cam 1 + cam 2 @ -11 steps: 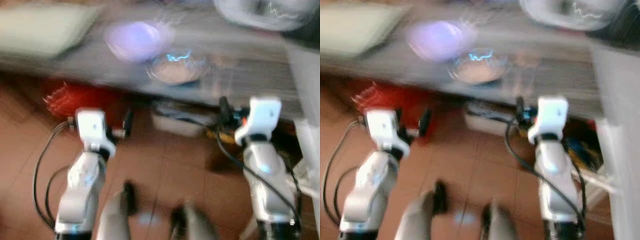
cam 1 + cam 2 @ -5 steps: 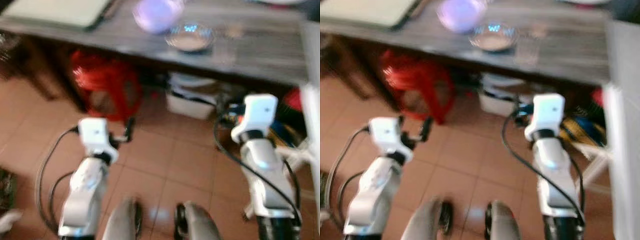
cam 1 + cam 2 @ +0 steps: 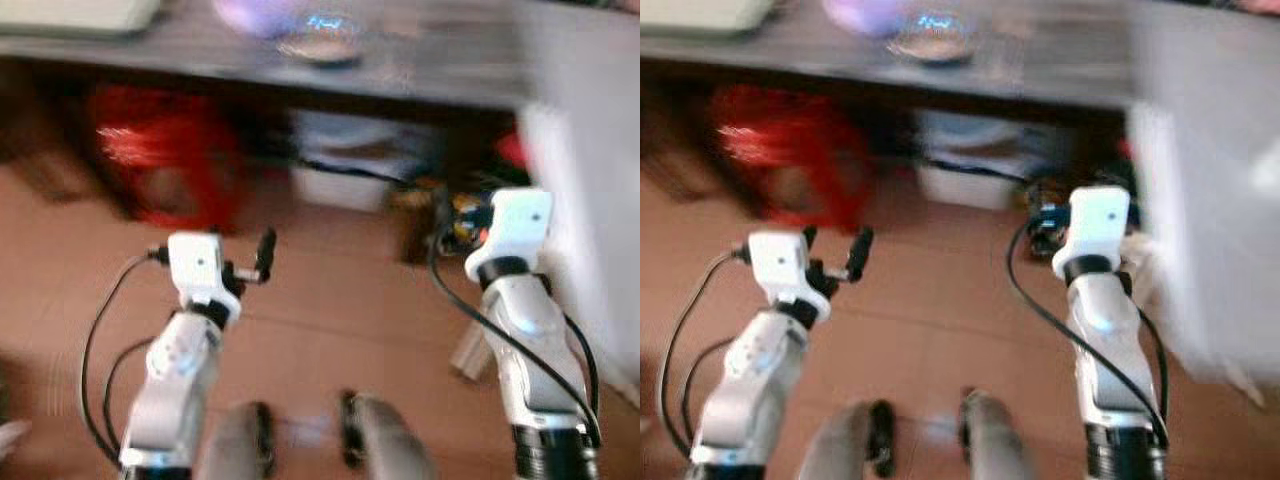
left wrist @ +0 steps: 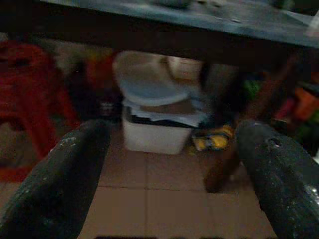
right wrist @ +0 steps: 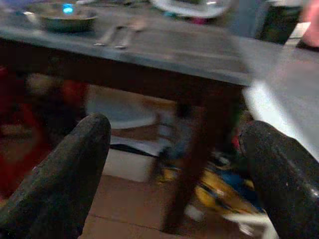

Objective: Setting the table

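The dark grey table (image 3: 430, 70) runs across the top of the eye views, blurred. A purple bowl (image 3: 255, 12) and a shallow glass bowl (image 3: 320, 42) stand on it, with a pale mat (image 3: 70, 12) further left. The right wrist view shows the shallow bowl (image 5: 62, 17), some cutlery (image 5: 119, 36) and a white dish (image 5: 192, 5) on the tabletop. My left gripper (image 3: 252, 262) and right gripper (image 3: 445, 215) hang at about table height over the floor. Both are open and empty, their fingers (image 4: 65, 174) (image 5: 279, 169) wide apart.
Under the table are a red plastic stool (image 3: 160, 150), a white box (image 3: 350, 175) and yellow and blue clutter (image 3: 465, 210). A table leg (image 5: 194, 164) stands ahead of the right gripper. A flat white tabletop lies close on the right. The floor is brown tile (image 3: 340, 300).
The whole picture has shifted: the table has slid toward the top edge and the white surface has come in on the right. Both arms have moved a little.
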You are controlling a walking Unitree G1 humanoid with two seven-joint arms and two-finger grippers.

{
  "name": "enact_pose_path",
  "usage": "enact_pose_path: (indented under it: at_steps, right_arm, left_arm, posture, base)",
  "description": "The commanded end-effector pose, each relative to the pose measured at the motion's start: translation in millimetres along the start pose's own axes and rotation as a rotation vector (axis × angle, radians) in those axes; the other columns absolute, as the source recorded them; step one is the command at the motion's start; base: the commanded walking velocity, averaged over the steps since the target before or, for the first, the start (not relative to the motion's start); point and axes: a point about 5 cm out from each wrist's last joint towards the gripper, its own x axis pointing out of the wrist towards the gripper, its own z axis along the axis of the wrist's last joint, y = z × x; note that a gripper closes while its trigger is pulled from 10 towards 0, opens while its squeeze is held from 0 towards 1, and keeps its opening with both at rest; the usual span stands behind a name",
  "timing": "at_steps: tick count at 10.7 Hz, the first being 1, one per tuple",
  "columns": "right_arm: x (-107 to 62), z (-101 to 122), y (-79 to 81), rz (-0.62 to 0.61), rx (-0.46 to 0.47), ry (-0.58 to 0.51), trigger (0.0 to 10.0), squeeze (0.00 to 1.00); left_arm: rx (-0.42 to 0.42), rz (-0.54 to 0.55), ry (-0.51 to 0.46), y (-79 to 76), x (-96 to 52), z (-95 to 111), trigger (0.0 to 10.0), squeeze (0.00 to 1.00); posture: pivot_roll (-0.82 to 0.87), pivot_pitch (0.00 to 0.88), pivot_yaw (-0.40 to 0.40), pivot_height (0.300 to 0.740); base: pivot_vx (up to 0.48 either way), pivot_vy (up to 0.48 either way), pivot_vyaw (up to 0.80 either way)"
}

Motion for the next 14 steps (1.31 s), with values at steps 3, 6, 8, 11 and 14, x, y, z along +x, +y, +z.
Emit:
enact_pose_path:
  at_steps: [3,6,8,11,14]
  right_arm:
    - [1.9,2.0,2.9,0.002,0.003,-0.011,10.0,0.0]
    - [2.5,2.7,2.5,0.003,0.002,-0.015,10.0,0.0]
    - [3.1,2.2,1.9,0.001,0.0,-0.012,10.0,0.0]
    - [3.4,2.7,2.5,0.002,0.0,-0.016,10.0,0.0]
    - [5.7,5.9,4.9,0.021,-0.033,-0.034,10.0,0.0]
  left_arm:
    - [0.012,-0.034,-0.039,-2.4,-1.2,4.1,10.0,0.0]
    - [-0.009,-0.057,-0.05,-5.3,-2.4,4.9,10.0,0.0]
    - [-0.014,-0.061,-0.053,-6.1,-2.4,5.4,10.0,0.0]
    - [-0.016,-0.063,-0.055,-6.2,-1.6,6.0,10.0,0.0]
    - [-0.002,-0.057,-0.058,-5.7,-0.8,7.1,10.0,0.0]
  posture:
    - [-0.05,0.229,-0.009,0.74]
    - [-0.05,0.235,-0.01,0.74]
    - [-0.05,0.239,-0.011,0.74]
    - [-0.05,0.24,-0.01,0.74]
    - [-0.05,0.241,-0.007,0.74]
  base:
    - [0.0,0.0,-0.16]
    - [0.0,-0.242,0.0]
    - [0.0,-0.469,-0.8]
    - [0.0,-0.469,0.0]
    - [0.08,-0.437,0.0]
